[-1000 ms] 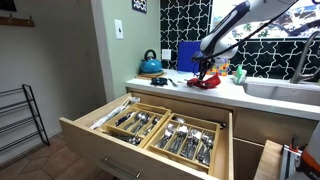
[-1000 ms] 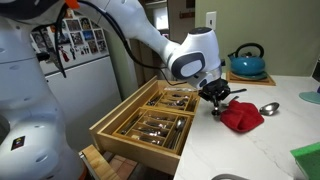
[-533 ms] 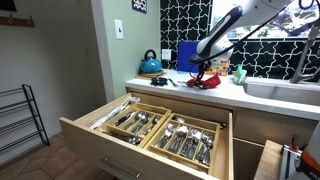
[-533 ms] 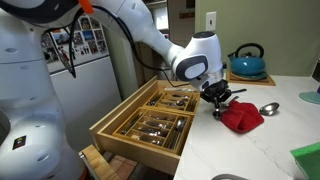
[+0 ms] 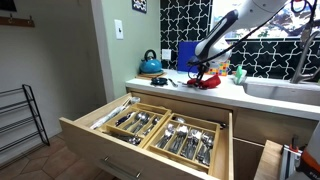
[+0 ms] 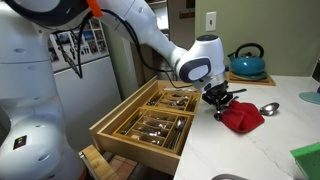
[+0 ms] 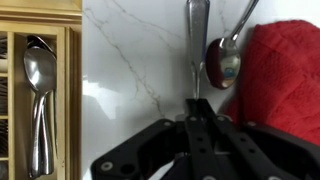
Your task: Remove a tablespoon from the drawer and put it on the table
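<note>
The light-wood drawer (image 5: 150, 125) (image 6: 150, 120) stands pulled out, its divider trays full of silver cutlery; its edge and a spoon (image 7: 38, 90) show at the left of the wrist view. Over the white table (image 5: 170, 92) (image 6: 230, 150) (image 7: 130, 60), my gripper (image 7: 196, 102) (image 5: 197, 72) (image 6: 218, 108) is shut on the thin stem of a tablespoon (image 7: 196, 40). The handle points away from me just above the marble. The spoon's bowl is hidden under the fingers.
A red cloth (image 7: 285, 80) (image 6: 240, 117) (image 5: 205, 82) lies right beside the gripper, with another spoon (image 7: 222, 62) (image 6: 268, 108) at its edge. A blue kettle (image 5: 150, 64) (image 6: 247, 63) stands behind. A sink (image 5: 285, 90) is set into the countertop.
The arm has shifted slightly over the countertop beside the red cloth. The grip is unchanged.
</note>
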`<state>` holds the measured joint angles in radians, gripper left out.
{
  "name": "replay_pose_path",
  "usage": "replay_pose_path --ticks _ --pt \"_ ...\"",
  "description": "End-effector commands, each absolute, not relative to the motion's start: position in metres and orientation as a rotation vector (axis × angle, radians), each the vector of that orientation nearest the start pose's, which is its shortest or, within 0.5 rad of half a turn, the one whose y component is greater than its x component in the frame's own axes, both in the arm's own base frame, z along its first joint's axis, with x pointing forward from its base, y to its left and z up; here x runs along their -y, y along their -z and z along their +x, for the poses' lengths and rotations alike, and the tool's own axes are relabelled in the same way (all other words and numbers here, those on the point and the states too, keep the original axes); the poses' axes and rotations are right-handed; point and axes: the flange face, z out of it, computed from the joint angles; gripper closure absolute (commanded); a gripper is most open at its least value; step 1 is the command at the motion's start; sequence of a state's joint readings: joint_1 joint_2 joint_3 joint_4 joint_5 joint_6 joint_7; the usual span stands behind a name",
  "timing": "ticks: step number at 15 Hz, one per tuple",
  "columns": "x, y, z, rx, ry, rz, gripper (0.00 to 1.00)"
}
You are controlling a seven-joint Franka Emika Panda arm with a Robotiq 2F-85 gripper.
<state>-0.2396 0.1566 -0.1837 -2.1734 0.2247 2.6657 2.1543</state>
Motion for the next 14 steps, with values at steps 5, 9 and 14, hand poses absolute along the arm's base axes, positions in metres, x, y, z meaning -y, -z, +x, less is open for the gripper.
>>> replay_pose_path --ticks 5,9,14 --pt "0.2518 -0.3526 0.5352 -2.776 0.173 -0.480 0.98" --pt "0.2502 -0.3533 0.5378 -2.770 0.177 -0.493 0.89" --pt "0.2428 -0.3552 0.5415 -2.764 0.179 -0.517 0.86"
